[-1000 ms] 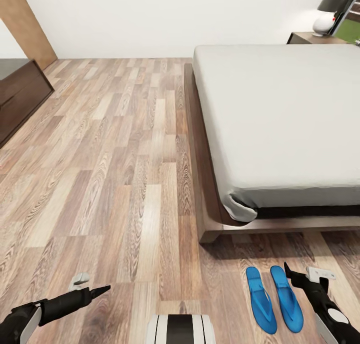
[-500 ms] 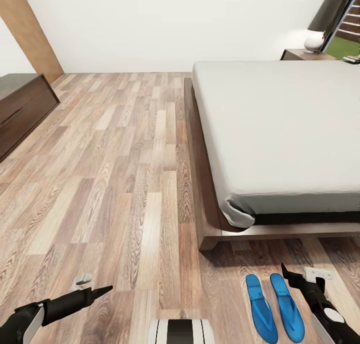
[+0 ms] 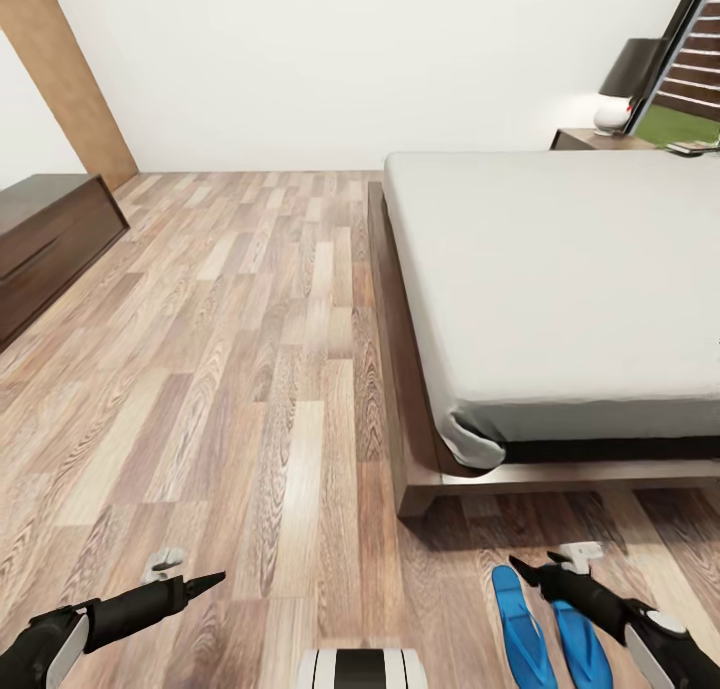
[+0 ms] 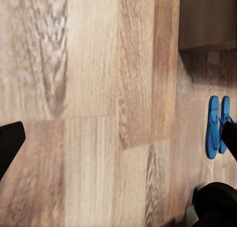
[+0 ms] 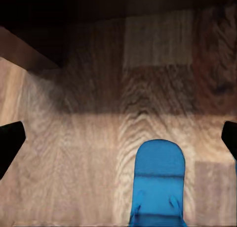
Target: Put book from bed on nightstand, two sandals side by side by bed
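Sandals, two thin flat bright blue flip-flops (image 3: 550,634), lie side by side on the brown wood-plank floor (image 3: 250,369) directly below the right pincer (image 3: 530,567), just past the foot corner of the dark-brown platform bed (image 3: 420,479) ahead of it. That pincer hangs spread wide and empty, one heel (image 5: 159,182) between its fingertips; the left pincer (image 3: 205,580) looks empty too, though its gap is hard to read. Each sandal is probably light and bendy, best pinched at the sole edge or strap.
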`<state>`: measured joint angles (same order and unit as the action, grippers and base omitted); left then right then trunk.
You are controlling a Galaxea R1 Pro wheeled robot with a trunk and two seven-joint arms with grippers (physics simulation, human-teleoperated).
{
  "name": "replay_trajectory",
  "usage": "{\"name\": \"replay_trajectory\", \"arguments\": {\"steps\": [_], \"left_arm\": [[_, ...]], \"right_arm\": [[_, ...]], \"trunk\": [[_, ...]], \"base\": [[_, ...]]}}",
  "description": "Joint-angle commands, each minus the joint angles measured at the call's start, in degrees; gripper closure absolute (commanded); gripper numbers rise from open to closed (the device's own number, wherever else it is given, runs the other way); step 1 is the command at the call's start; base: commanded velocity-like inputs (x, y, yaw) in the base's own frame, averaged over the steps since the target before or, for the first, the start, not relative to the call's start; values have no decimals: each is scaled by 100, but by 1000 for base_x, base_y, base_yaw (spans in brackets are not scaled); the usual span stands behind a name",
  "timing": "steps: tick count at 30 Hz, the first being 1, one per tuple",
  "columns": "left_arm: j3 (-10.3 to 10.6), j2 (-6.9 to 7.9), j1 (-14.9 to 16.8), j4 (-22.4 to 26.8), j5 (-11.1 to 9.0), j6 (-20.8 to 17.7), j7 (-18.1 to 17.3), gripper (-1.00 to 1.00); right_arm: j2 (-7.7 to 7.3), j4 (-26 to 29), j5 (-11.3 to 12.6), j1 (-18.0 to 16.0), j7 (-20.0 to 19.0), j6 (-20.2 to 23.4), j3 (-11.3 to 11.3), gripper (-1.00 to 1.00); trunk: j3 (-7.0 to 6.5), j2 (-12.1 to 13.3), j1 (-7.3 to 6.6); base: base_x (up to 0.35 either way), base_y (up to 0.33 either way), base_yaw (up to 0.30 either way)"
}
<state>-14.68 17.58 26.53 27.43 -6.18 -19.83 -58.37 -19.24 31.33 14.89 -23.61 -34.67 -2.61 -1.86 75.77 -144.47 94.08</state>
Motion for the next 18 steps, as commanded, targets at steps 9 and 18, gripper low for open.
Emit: {"name": "replay_trajectory", "arguments": {"steps": [9,18], "left_arm": [[-9,0,2,-1,-24,-56,-20,-100],[-3,-6,1,-12,-31,-56,-39,-100]], "right_arm": [[-165,-144,48,-3,-1685,512,-42,-100],[-508,-1463,760,-3,-2493,530,-43,-100]], "trunk": [[-196,11,-24],[-396,23,-47]], "base": [[0,0,0],[0,0,0]]}}
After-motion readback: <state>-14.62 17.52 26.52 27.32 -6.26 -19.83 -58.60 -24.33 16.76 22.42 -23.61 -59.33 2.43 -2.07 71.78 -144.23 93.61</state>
